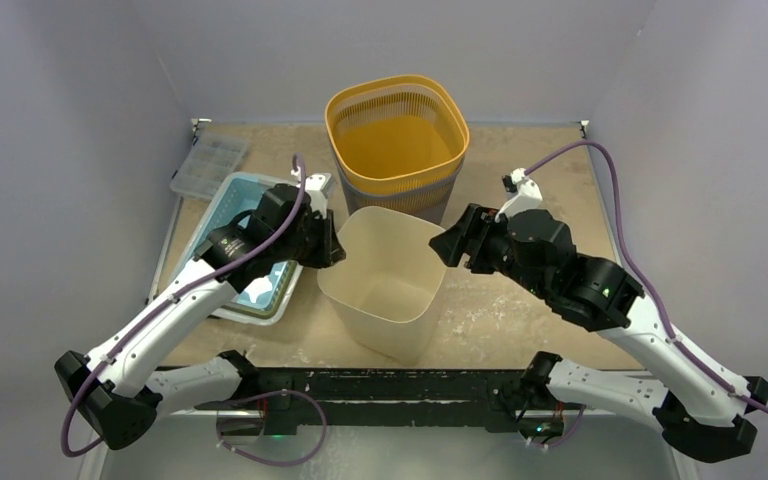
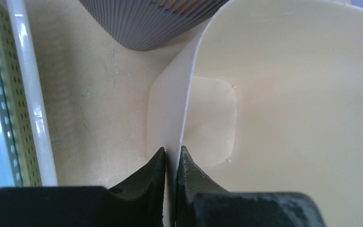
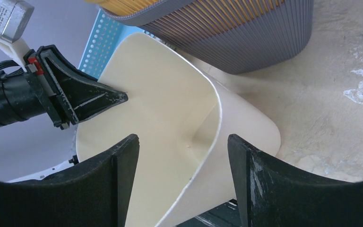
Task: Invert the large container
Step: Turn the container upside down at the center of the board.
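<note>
Currently the cream container [image 1: 385,300] stands mouth-up at the centre of the table [image 1: 520,320], showing only its bare inner floor; just behind it, an orange slatted basket [image 1: 397,140] sits nested in a grey ribbed shell [image 1: 422,196]. The left gripper [image 2: 172,153] is pinched tight on the container's left wall at the rim, one finger inside, one outside. The right gripper [image 3: 180,140] stands wide apart, held above the right wall's rim without clamping it
</note>
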Motion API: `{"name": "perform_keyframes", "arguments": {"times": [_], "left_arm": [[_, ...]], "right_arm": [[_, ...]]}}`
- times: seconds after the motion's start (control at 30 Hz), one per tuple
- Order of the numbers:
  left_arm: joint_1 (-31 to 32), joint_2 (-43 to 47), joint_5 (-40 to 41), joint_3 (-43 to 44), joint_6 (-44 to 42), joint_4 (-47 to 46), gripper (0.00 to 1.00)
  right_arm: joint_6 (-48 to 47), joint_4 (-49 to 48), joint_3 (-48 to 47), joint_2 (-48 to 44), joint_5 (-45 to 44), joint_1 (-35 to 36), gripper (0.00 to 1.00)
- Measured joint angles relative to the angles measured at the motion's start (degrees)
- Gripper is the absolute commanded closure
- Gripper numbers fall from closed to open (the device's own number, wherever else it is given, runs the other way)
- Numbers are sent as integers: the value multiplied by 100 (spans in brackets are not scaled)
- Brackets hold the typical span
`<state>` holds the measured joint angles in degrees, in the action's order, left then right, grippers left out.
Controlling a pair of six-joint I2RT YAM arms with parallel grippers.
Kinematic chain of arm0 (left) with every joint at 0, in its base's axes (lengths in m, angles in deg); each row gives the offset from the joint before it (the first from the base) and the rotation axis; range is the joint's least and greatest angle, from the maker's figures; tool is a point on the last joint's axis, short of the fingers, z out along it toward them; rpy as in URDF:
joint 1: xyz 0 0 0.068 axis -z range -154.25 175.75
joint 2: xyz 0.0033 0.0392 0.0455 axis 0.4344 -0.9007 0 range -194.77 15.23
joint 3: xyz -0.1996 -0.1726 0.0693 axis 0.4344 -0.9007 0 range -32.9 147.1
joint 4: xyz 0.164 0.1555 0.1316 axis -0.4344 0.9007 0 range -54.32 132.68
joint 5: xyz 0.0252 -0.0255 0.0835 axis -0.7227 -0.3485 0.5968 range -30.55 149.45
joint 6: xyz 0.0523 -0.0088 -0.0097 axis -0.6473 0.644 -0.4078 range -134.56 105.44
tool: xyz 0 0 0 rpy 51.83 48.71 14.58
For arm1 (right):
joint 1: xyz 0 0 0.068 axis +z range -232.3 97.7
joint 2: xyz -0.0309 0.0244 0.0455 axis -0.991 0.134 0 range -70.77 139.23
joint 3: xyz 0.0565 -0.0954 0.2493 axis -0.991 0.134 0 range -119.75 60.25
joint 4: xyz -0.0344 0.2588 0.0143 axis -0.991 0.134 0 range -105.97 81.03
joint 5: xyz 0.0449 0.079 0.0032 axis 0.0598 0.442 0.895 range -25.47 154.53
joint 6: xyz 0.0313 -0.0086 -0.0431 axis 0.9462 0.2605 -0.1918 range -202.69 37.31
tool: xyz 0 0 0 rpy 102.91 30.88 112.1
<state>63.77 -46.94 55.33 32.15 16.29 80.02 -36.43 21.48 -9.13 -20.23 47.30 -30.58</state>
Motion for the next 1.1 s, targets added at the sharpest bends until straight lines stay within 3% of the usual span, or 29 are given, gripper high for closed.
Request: {"name": "perform_keyframes", "arguments": {"times": [0.17,0.47,0.67,0.77,0.93,1.1], "left_arm": [[-9,162,208,-271,74,-278,100],[-7,1416,79,-2315,1537,-1818,100],[-7,1663,-59,-3303,2286,-2986,100],[-7,1694,-55,-3888,2614,-3674,100],[-4,1685,-26,-4819,3080,-4966,100],[-4,1340,7,-5543,3423,-6284,100]], "right_arm": [[59,22,0,-7,-127,0,26],[315,315,-2,-496,-756,0,20],[343,247,-4,-852,-870,0,18],[258,175,-13,-789,-750,0,18],[50,9,-13,-391,-319,0,7],[-262,-254,20,-63,232,0,7]]}}
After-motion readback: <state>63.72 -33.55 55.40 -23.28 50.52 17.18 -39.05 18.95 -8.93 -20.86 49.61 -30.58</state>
